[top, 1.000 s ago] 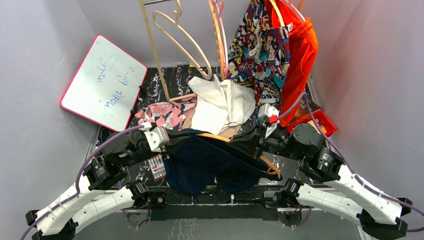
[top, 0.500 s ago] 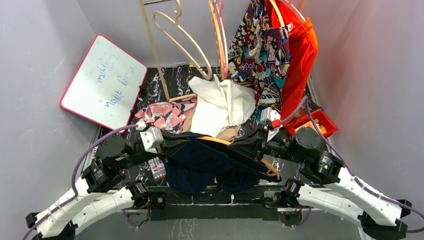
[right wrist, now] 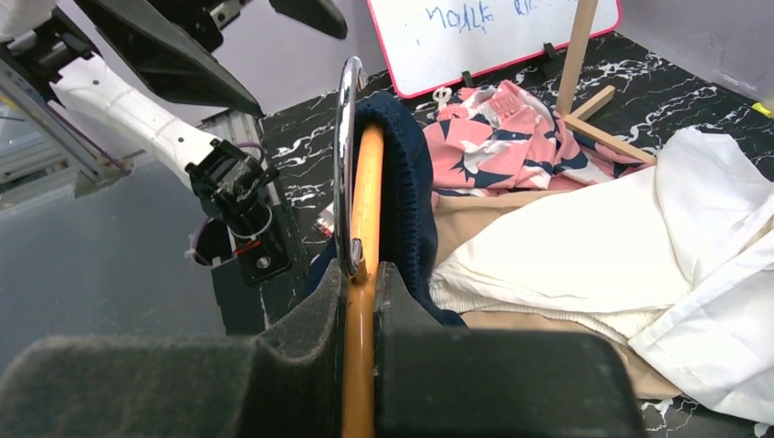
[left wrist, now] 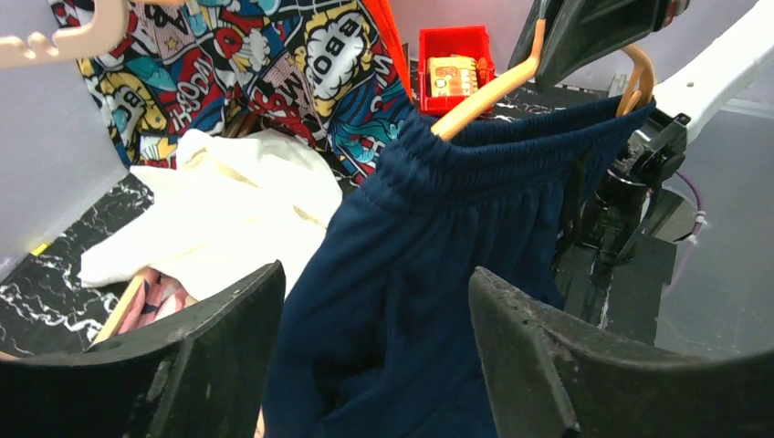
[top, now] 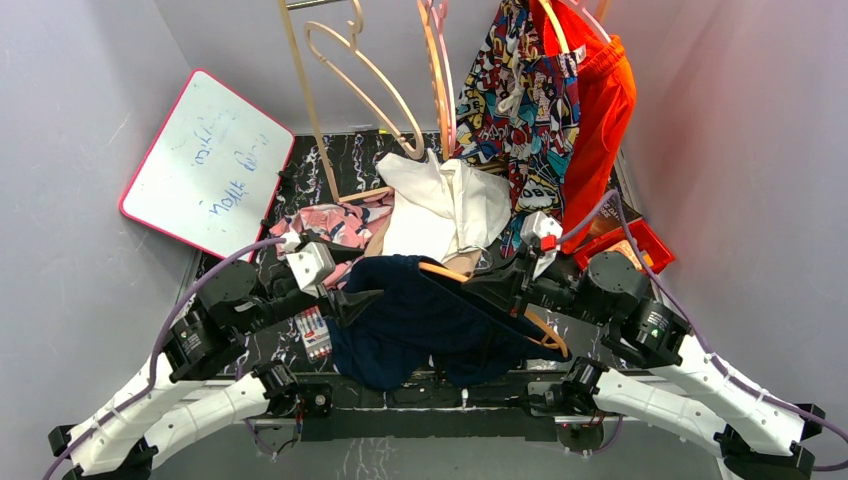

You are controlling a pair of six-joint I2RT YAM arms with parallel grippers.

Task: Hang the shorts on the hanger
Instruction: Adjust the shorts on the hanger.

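From above, the navy shorts (top: 420, 325) hang limp over the orange-tan hanger (top: 440, 268), above the near edge of the worktop (top: 365, 165) between both arms.

Left wrist: the left hand (left wrist: 374, 283) gapes wide and holds nothing. The cloth just ahead looks soft and light, and its gathered waistband is the best place to grip.

Right wrist: the right hand (right wrist: 363, 283) is clamped on the stiff hanger. I can't tell whether the waistband is fully seated. A white garment (right wrist: 621, 246) and pink patterned clothing (right wrist: 493, 137) crowd the space beneath.

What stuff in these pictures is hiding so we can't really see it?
Left wrist view: the hanger goes inside the waistband of the shorts, so that end is hidden.
Left wrist view: the bottom edge cuts off the shorts' legs.
Top view: the whiteboard writing is too small to read.
Left wrist view: what is in the red bin is too small to tell.
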